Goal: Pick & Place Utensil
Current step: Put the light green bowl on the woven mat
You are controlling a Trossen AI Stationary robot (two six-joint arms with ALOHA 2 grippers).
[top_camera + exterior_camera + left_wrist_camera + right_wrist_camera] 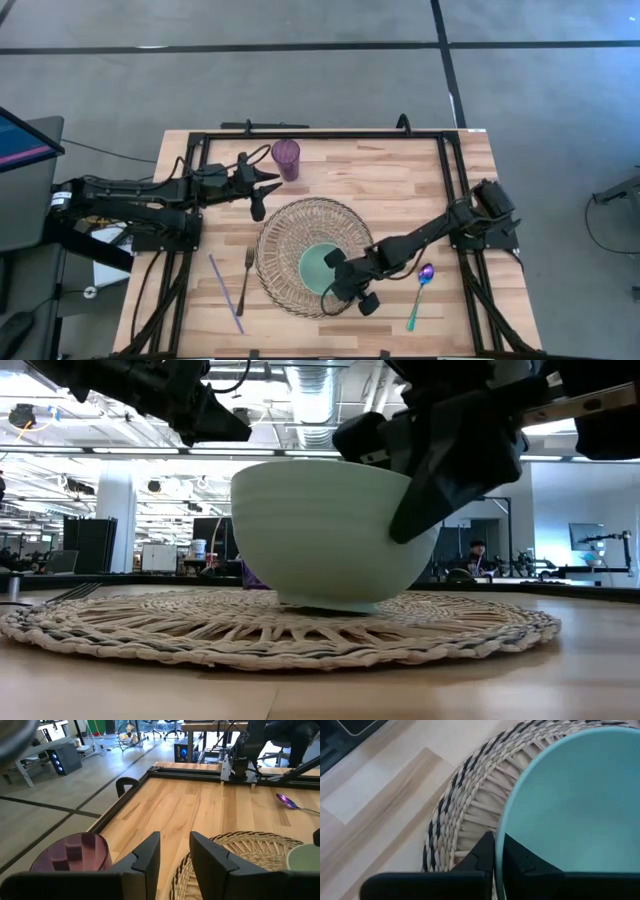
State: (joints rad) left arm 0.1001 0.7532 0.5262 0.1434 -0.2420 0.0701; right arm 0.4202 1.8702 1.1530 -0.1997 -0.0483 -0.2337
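A pale green bowl [318, 266] stands on its base on a round woven placemat [290, 240]; the low view shows the bowl [320, 530] upright on the mat [150, 625]. My right gripper [340, 284] is shut on the bowl's near-right rim. An iridescent purple-and-green spoon [421, 294] lies flat on the table to the right of the mat. A fork [246, 275] and a purple stick [225, 292] lie to the mat's left. My left gripper [175, 854] is open and hovers between the purple cup [286, 157] and the mat, touching nothing. My right gripper has the bowl's rim [498, 842] on its near-right side between its two fingers, one finger [481, 854] outside the wall and the other [520, 860] inside the bowl. The fingers slant down from above and from the table's right. The bowl's base [325, 603] rests on the mat.
The purple cup [70, 852] stands near the far edge, just beyond my left gripper. A black frame [320, 133] runs round the tabletop. Bare wood [400, 180] lies between the mat and the far right corner.
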